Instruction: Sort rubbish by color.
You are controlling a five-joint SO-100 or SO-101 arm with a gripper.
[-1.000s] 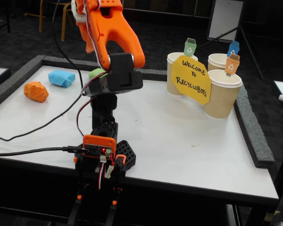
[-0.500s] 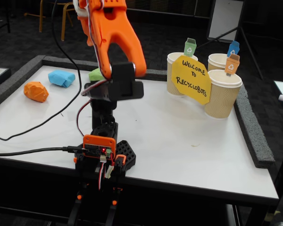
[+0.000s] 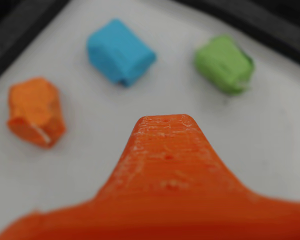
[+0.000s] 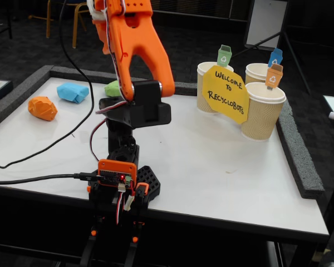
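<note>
Rubbish lies loose on the white table (image 4: 211, 150): a crumpled orange paper lump (image 3: 36, 111), a blue one (image 3: 120, 51) and a smaller green one (image 3: 223, 63), so descend squarely over one; the orange plastic gripper (image 3: 165, 150) shows one blurred finger, its opening unreadable.

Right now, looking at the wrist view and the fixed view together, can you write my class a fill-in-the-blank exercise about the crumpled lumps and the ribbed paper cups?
1. In the wrist view, the crumpled light blue lump lies between the crumpled orange lump and the crumpled ____ lump.
2. The number of tan ribbed paper cups in the fixed view is ____.
3. The yellow paper sign begins with the word ____.
4. All three lumps lie on the white ____.

Missing words: green; three; Welcome; table
</note>
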